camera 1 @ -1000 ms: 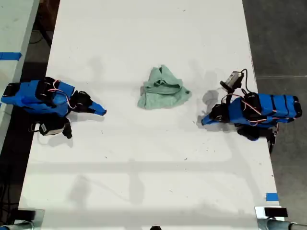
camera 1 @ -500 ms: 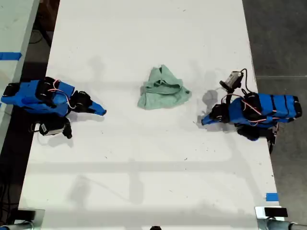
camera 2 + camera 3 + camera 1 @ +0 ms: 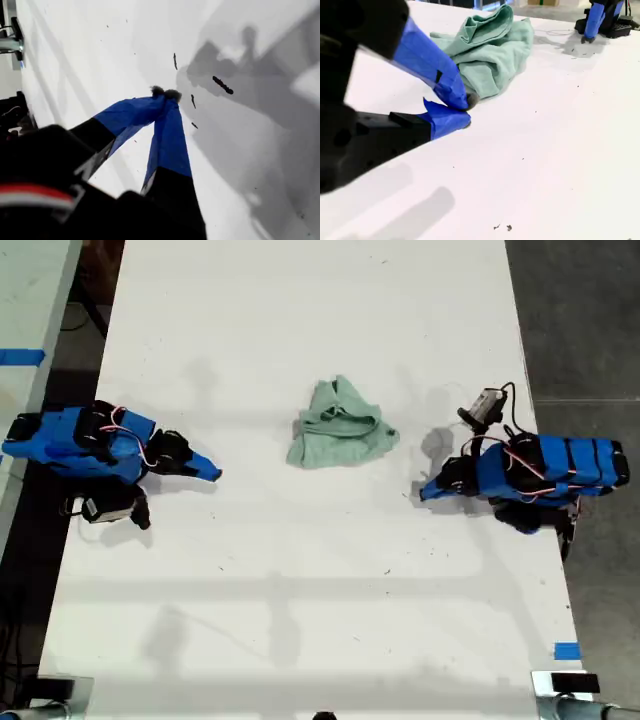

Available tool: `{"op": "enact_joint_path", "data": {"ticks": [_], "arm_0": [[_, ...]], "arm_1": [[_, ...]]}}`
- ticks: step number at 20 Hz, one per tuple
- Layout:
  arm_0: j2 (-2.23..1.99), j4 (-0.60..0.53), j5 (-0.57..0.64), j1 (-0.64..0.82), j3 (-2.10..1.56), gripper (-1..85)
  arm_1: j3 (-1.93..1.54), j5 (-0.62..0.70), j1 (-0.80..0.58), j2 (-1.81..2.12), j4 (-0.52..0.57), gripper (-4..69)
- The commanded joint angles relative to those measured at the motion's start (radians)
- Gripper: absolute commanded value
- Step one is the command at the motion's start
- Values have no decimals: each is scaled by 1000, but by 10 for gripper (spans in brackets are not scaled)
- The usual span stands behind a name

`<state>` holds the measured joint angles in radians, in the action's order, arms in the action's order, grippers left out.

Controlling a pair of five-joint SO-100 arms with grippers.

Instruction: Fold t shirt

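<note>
The pale mint-green t shirt [image 3: 340, 430] lies crumpled in a small heap at the middle of the white table [image 3: 300, 590]. My second gripper [image 3: 212, 474] rests on the table towards the exterior view's left, shut on nothing. In the second wrist view its tips [image 3: 466, 111] sit a short way before the t shirt [image 3: 490, 50] without touching it. My first gripper [image 3: 424, 491] rests towards the exterior view's right, also shut and empty. The first wrist view shows its blue fingers closed [image 3: 165, 93] over bare table, with no shirt in sight.
A blue tape mark [image 3: 566, 651] and a metal clamp [image 3: 560, 685] sit at the table's corner in the exterior view's lower right. Small dark specks [image 3: 222, 85] dot the table near my first gripper. Grey floor lies beyond the table's edge on the exterior view's right.
</note>
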<state>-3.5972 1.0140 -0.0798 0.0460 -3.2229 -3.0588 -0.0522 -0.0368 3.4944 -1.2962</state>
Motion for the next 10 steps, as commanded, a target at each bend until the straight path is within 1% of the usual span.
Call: {"op": "enact_joint_path", "data": {"ticks": [1,10], "arm_0": [[-9,0,-21,-9,-8,-2],[-9,0,-21,-14,-8,-2]], "arm_1": [[-54,25,-5,9,12,-28],[-54,23,3,9,12,-28]]}}
